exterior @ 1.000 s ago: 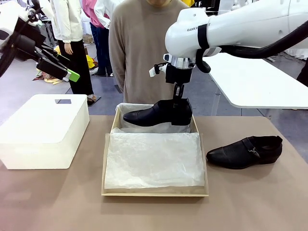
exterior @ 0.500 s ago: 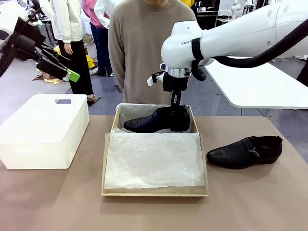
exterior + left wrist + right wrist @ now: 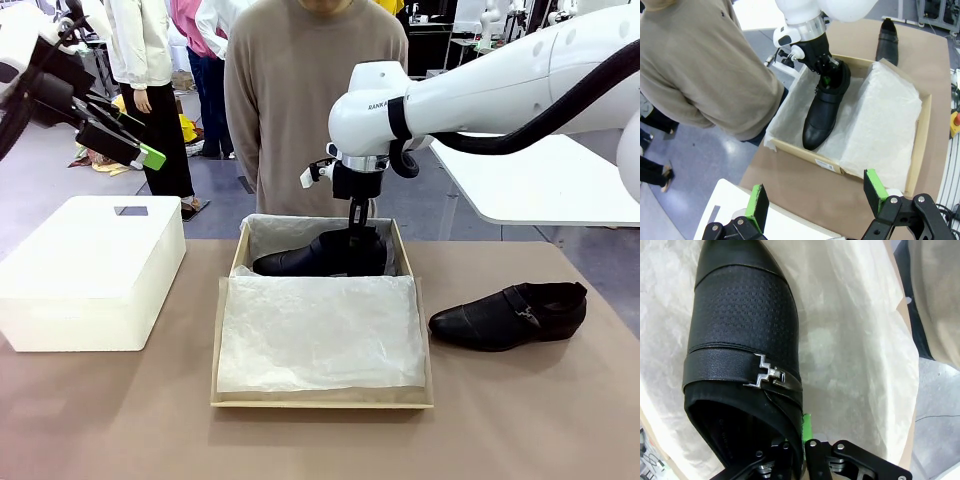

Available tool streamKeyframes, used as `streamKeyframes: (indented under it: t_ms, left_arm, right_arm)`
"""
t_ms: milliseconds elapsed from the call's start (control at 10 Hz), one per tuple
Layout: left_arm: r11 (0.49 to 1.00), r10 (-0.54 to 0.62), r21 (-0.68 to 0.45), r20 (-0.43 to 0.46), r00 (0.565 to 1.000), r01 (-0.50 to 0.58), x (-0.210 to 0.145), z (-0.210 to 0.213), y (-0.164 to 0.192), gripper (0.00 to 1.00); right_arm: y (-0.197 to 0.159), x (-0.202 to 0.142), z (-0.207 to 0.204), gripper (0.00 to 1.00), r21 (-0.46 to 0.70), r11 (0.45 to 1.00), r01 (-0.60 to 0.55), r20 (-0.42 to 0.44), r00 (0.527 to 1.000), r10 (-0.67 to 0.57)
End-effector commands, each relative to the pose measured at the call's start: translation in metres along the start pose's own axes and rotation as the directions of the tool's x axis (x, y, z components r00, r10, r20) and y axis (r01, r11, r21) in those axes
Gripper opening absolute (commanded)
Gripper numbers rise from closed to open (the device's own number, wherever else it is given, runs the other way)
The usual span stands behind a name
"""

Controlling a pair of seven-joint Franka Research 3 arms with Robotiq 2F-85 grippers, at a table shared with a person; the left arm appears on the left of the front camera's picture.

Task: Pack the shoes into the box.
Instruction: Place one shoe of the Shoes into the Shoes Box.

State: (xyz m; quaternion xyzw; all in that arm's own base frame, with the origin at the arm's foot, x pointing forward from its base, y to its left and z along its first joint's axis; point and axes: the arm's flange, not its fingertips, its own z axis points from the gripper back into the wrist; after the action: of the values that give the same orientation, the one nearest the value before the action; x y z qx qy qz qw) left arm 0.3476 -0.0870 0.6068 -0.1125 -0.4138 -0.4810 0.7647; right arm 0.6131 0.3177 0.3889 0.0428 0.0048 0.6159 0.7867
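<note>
The first shoe [image 3: 305, 258] is being placed: the right pincer [image 3: 357, 228] is clamped on the rim of its heel opening, one finger inside and one outside, and holds it low in the far section of the cardboard box [image 3: 320, 402], toe towards the robot's left. I can't tell whether the sole is resting on the tissue paper [image 3: 320, 330] yet. The second shoe [image 3: 510, 315] lies on its sole on the bench [image 3: 120, 420], just right of the box. The left pincer [image 3: 817, 196] hangs high off to the left with its fingers apart and nothing between them. To my mind the next move is to settle the shoe, let go and lift straight out without snagging the soft collar, then fetch the other one. Space beside the first looks tight. Up close the leather is black with a fine pinhole grain across the top, a smooth pointed toe and a pebbled strap with a small stepped metal buckle [image 3: 771, 376]. The paper is thin, white and crumpled, and the box walls are plain tan card.
</note>
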Motion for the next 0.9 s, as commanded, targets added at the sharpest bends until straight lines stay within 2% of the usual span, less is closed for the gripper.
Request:
streamKeyframes:
  t_ms: [0, 100, 200, 600, 800]
  left_arm:
    - [1.0, -0.008, -0.015, 0.012, 1.0, 0.009, -0.001, 0.0, 0.001, 1.0]
    - [1.0, -0.008, -0.015, 0.012, 1.0, 0.009, -0.001, 0.0, 0.001, 1.0]
    - [1.0, -0.008, -0.015, 0.012, 1.0, 0.009, -0.001, 0.0, 0.001, 1.0]
    - [1.0, -0.008, -0.015, 0.012, 1.0, 0.009, -0.001, 0.0, 0.001, 1.0]
    - [1.0, -0.008, -0.015, 0.012, 1.0, 0.009, -0.001, 0.0, 0.001, 1.0]
  right_arm:
    - [-0.005, 0.006, 0.002, 0.0, -0.017, 0.999, -0.047, 0.005, 0.999, 0.047]
    - [-0.006, 0.006, 0.001, 0.07, -0.014, 0.999, -0.051, -0.002, 0.999, 0.051]
    - [-0.006, 0.006, 0.0, 0.22, -0.008, 0.999, -0.053, -0.008, 0.999, 0.053]
    - [-0.005, 0.006, 0.005, 0.99, 0.017, 0.998, -0.059, 0.009, 0.998, 0.058]
    - [0.0, 0.003, 0.014, 1.0, 0.022, 0.997, -0.067, 0.017, 0.998, 0.067]
